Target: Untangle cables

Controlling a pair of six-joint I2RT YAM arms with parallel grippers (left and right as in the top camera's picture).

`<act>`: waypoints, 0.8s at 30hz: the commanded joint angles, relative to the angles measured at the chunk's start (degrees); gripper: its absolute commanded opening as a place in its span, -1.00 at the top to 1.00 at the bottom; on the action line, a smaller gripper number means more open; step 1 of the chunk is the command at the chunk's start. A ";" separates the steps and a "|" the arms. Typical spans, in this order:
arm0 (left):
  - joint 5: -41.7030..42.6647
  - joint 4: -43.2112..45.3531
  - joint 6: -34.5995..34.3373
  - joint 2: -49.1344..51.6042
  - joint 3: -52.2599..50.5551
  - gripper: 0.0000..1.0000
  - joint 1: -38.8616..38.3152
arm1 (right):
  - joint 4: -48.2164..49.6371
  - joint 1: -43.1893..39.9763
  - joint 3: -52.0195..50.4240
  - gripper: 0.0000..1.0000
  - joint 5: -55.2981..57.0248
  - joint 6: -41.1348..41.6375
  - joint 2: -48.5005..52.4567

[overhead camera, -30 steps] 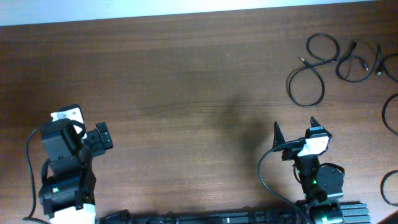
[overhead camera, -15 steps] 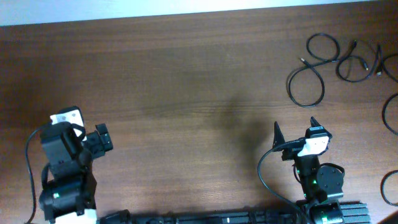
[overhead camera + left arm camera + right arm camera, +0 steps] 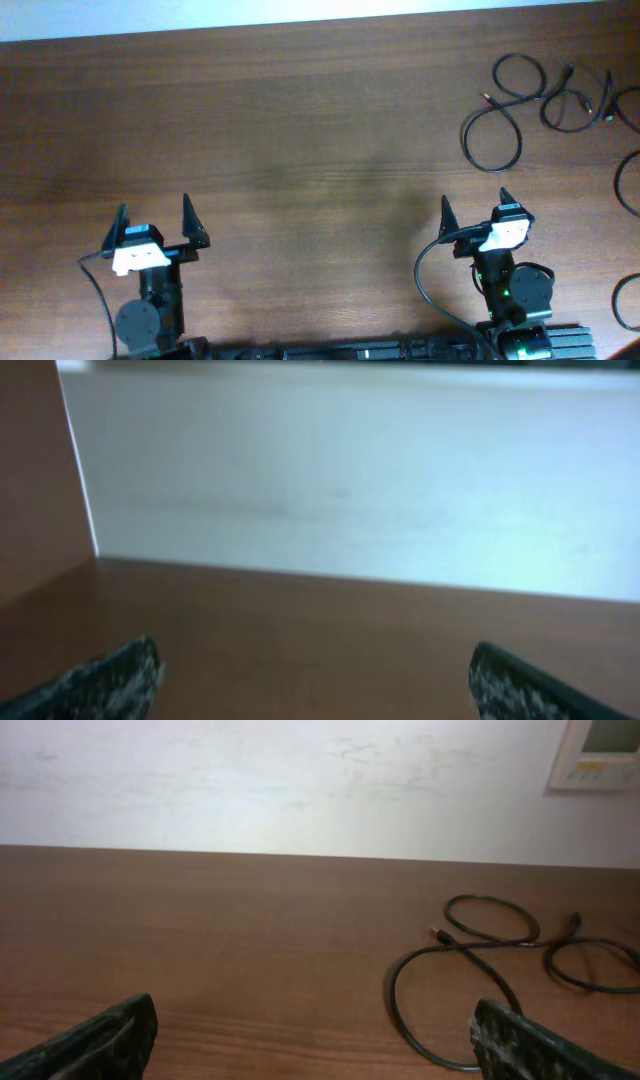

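Observation:
Several thin black cables lie in loose loops at the table's far right: one large loop, a smaller one behind it, and another beside them. More cable arcs run off the right edge. In the right wrist view the loops lie ahead and to the right. My right gripper is open and empty, near the front edge, well short of the cables. Far to the left, my left gripper is open over bare wood, with no cable in its view.
The brown wooden table ends at a pale wall along its far edge. A white wall panel hangs at the upper right of the right wrist view. A black rail runs along the front edge between the arm bases.
My left gripper has tilted up from angling down at the table to pointing at the far edge, fingers spread. The right arm and the cables have not moved.

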 commanded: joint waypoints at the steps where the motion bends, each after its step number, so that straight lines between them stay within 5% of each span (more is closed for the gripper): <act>1: 1.22 0.57 -0.98 -7.54 -4.79 -0.98 -0.13 | -0.31 -0.42 -0.28 -0.97 0.55 0.00 -0.39; 5: 0.37 -13.94 -0.44 -8.96 -4.79 -0.98 -0.24 | -0.31 -0.42 -0.28 -0.97 0.52 0.00 -0.39; 24: 0.33 -13.40 2.84 -8.44 -4.79 -0.98 -0.37 | -0.31 -0.42 -0.28 -0.97 0.52 0.00 -0.39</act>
